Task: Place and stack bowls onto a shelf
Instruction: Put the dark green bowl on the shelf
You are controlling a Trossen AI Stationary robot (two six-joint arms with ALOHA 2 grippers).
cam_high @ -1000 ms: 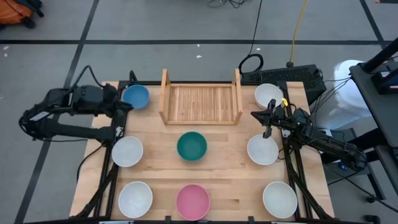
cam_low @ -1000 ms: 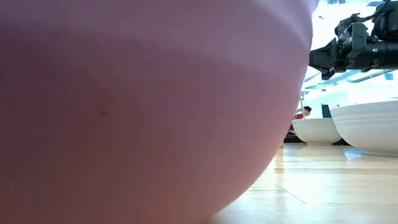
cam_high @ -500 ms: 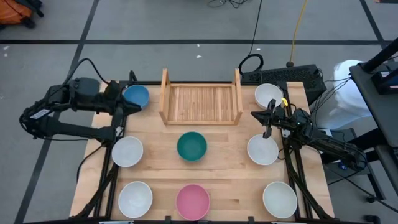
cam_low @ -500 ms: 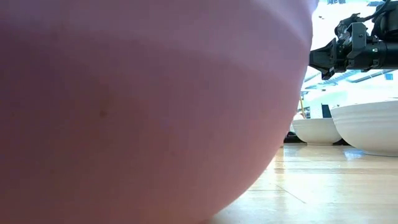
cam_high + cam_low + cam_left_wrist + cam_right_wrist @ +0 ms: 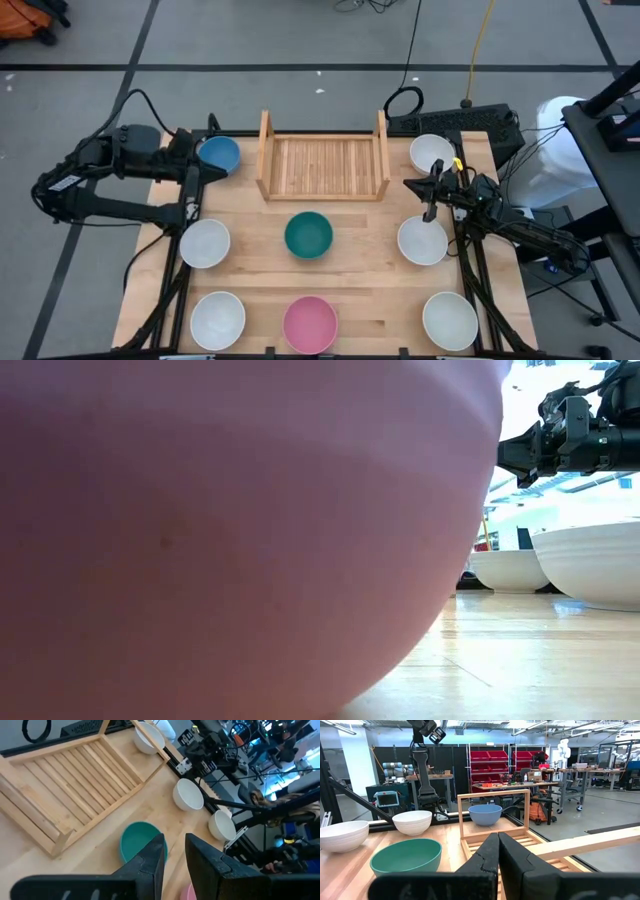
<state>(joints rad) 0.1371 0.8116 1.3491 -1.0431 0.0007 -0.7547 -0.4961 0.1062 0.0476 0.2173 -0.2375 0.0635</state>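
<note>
Shelf [image 5: 323,165] stands bare at the far middle of the table [image 5: 370,275], no bowl on its slats, so the task is judged to be at its first pick. Left gripper [image 5: 200,168] hovers at the near-left rim of the blue bowl [image 5: 220,154], which sits just beside the shelf's left side panel; the jaws stand apart with only a narrow gap and hold nothing. The blue bowl lies beside those jaws and slightly toward the table's far edge, and the left arm is plainly the nearer arm to it. Being round, the bowl offers no long axis; a pinch on its rim is judged the likely grip.

Right gripper [image 5: 428,192] waits between the far-right white bowl [image 5: 432,152] and the mid-right white bowl [image 5: 423,240], fingers clenched on nothing.

Teal bowl [image 5: 308,235] rests in front of the shelf; the pink bowl [image 5: 309,324] sits at the near edge, with three more white bowls at mid-left and both near corners.

Views differ: the high view alone gives the full layout. The low view is almost wholly blocked by the pink bowl's wall. The left wrist view shows shelf and teal bowl but not the blue bowl. The right wrist view shows the blue bowl beyond the shelf's panel.
</note>
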